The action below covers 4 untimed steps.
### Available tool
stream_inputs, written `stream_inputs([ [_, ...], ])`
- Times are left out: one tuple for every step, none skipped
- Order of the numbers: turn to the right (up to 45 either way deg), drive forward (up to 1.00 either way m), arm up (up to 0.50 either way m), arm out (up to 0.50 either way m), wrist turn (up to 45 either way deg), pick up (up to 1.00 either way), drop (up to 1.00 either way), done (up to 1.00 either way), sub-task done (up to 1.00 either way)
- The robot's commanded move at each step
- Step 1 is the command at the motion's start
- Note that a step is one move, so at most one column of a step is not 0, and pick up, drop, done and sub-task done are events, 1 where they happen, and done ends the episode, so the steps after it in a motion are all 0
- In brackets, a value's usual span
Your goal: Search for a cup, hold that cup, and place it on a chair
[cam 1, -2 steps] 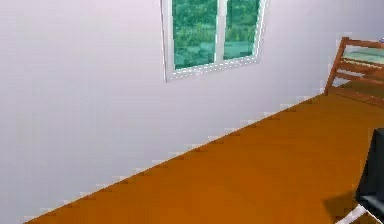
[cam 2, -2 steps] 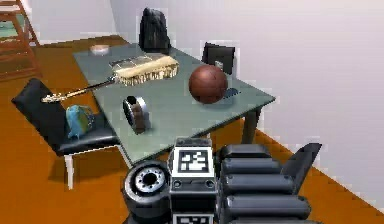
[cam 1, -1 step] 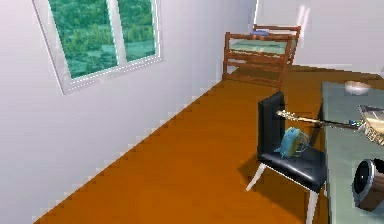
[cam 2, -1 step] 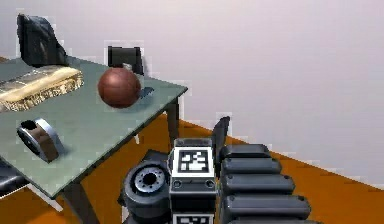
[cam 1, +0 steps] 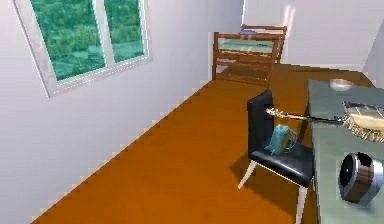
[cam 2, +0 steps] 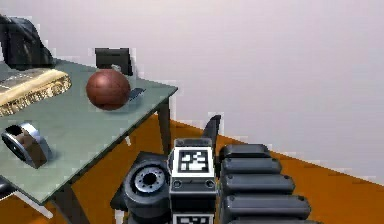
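The claw (cam 2: 150,183) sits low in the arm side view, near the table (cam 2: 95,130); the state of its fingers cannot be told, nor whether it holds anything. In the forward view a small teal object (cam 1: 283,141), possibly the cup, rests on the seat of the black chair (cam 1: 262,118). Judged step: still searching for the cup. Next move: verify that the object is the cup. No legible writing; the white marker (cam 2: 191,165) bears a black pattern only.
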Motion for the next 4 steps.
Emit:
stream_inputs([
  [0.0, 0.0, 0.0, 0.48, 0.0, 0.0, 0.0, 0.0, 0.0],
  [0.0, 0.0, 0.0, 0.0, 45.0, 0.0, 0.0, 0.0, 0.0],
  [0.0, 0.0, 0.0, 0.0, 42.0, 0.0, 0.0, 0.0, 0.0],
  [0.0, 0.0, -0.34, 0.0, 0.0, 0.0, 0.0, 0.0, 0.0],
])
